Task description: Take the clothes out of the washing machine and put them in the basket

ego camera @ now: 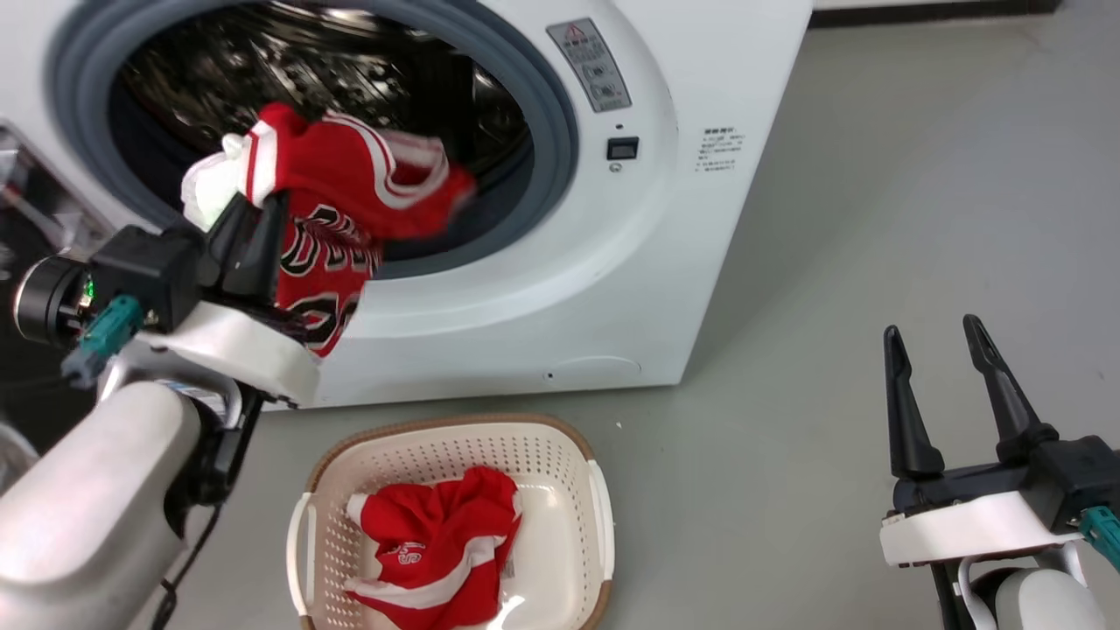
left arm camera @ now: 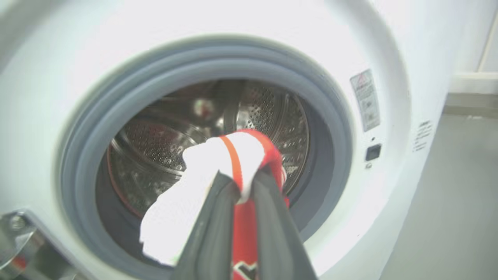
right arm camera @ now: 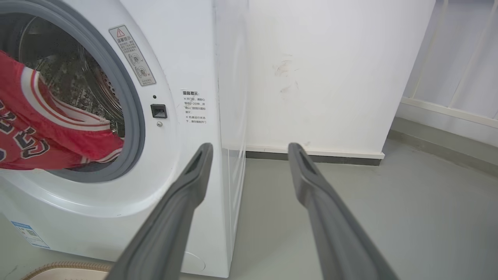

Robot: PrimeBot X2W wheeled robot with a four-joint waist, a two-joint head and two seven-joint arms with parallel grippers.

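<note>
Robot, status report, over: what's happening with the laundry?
Left hand shut on jersey, hanging out of the washing machine. Right hand open, empty. One red garment in basket. Nothing in the way.

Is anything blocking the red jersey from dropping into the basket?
Nothing visible. The jersey, pinched in the left gripper, hangs over the washing machine's door gasket, its tail out of the drum. The basket sits open on the floor below, holding one red garment.

glossy white washing machine [ego camera: 525, 289] shell, shiny perforated steel drum [left arm camera: 272, 116], matt rubber gasket [ego camera: 560, 122], red cloth jersey [ego camera: 350, 192], perforated plastic basket [ego camera: 490, 455]
</note>
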